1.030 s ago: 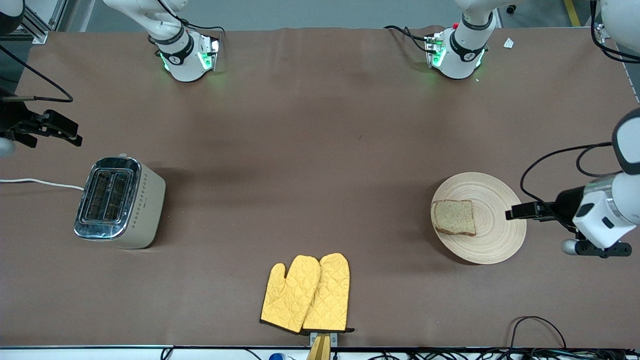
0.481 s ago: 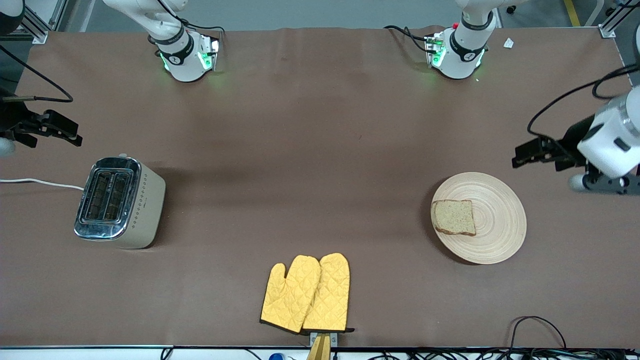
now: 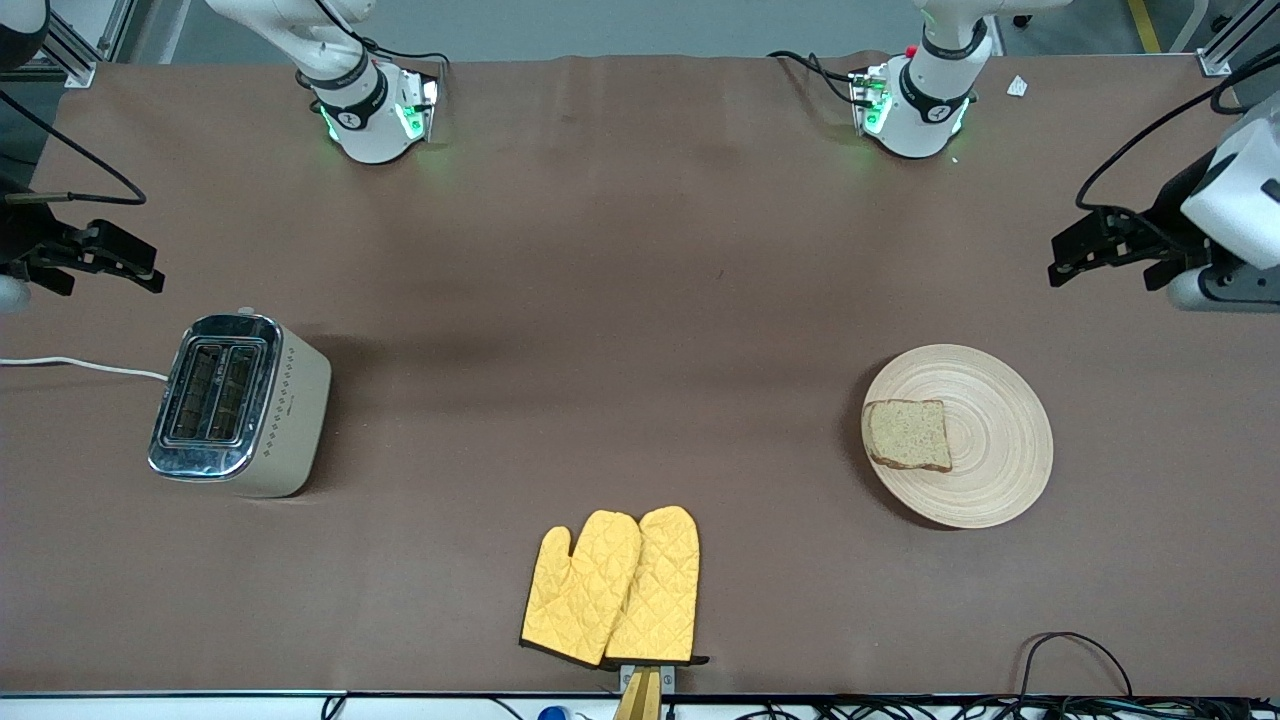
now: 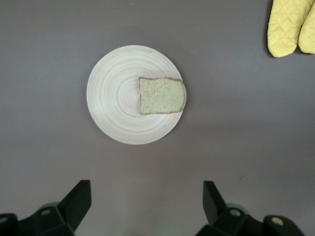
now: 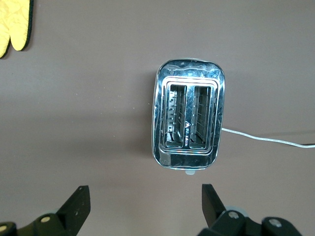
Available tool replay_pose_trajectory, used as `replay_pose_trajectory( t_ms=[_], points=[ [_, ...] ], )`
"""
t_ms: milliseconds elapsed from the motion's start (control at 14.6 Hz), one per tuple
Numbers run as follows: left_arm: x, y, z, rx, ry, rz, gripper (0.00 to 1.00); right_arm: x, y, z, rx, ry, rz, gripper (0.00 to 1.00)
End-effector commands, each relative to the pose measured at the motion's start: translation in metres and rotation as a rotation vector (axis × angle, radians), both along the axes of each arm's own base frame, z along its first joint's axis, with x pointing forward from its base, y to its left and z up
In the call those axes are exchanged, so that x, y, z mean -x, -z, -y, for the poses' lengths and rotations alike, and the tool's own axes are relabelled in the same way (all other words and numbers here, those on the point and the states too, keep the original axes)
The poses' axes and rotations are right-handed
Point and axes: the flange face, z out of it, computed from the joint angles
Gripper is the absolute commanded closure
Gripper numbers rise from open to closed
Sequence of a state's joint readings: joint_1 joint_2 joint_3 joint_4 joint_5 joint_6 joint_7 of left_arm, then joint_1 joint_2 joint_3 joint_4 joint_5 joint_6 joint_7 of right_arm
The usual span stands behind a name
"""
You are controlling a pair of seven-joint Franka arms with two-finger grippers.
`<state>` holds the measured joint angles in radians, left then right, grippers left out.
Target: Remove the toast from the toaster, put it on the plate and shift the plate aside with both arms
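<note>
Writing: none was legible.
Toast (image 3: 908, 434): lay at the plate's (image 3: 990, 470) edge.
Left end effector (image 3: 1068, 258): fingers apart, over bare tabletop (image 3: 640, 300).
Right end effector (image 3: 135, 268): fingers apart.

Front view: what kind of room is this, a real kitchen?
Probably a robot lab set up like a breakfast table. Two robot bases are bolted onto a brown table, cables trail along its edge, and only a toaster, oven mitts and toast on a plate are set out.
</note>
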<state>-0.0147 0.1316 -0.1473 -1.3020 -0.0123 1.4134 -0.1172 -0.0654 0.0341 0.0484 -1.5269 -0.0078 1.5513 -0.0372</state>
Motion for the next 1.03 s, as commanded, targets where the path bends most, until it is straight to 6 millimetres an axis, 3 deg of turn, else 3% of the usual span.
replay_pose_trajectory(
  t_ms=[0,412,961],
  points=[
    [0.035,0.003,0.001,-0.039,0.016,-0.018,0.00,0.004,-0.002,0.002,-0.006,0.003,-0.004,0.00],
    [0.070,0.010,-0.005,-0.052,0.003,-0.003,0.00,0.004,-0.003,0.013,-0.006,0.022,0.001,0.00],
    [0.060,-0.005,-0.015,-0.083,-0.018,0.031,0.00,0.004,-0.003,0.009,-0.006,0.016,0.005,0.00]
  ],
)
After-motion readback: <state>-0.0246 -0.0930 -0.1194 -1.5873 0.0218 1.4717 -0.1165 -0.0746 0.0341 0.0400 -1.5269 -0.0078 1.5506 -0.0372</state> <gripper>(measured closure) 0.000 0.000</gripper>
